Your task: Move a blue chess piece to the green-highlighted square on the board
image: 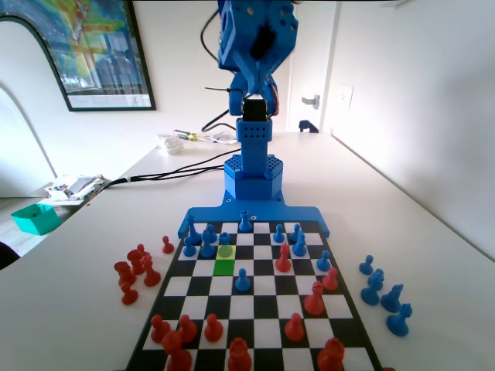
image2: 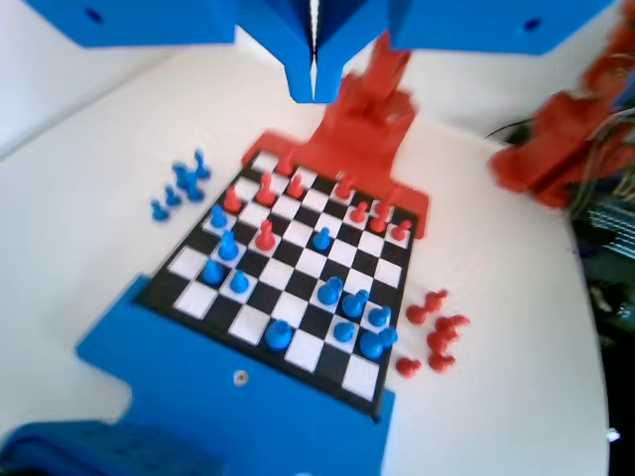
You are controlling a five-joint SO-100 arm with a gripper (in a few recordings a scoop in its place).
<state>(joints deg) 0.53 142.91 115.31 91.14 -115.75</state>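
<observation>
- Fixed view: the blue arm stands folded high at the far end of the board (image: 255,309), in the upper middle of the frame; its claw can be made out here.
- Wrist view: the claw (image2: 315,84) hangs from the top edge, raised well above the board (image2: 288,268); its two jaws meet along a thin seam with nothing between them, so it is clenched and empty.
- Fixed view: the green-highlighted square (image: 225,267) lies left of centre, in the third row from the board's far edge, with a yellow-green patch on the square just behind it.
- A blue chess piece (image: 225,244), tinted green, stands on that yellow-green patch, just behind the green square.
- Another blue pawn (image: 243,280) stands one square nearer and to the right of the green square.
- Captured red pieces (image: 135,270) lie on the white desk (image: 69,309) left of the board; blue ones (image: 383,294) stand on the right.
</observation>
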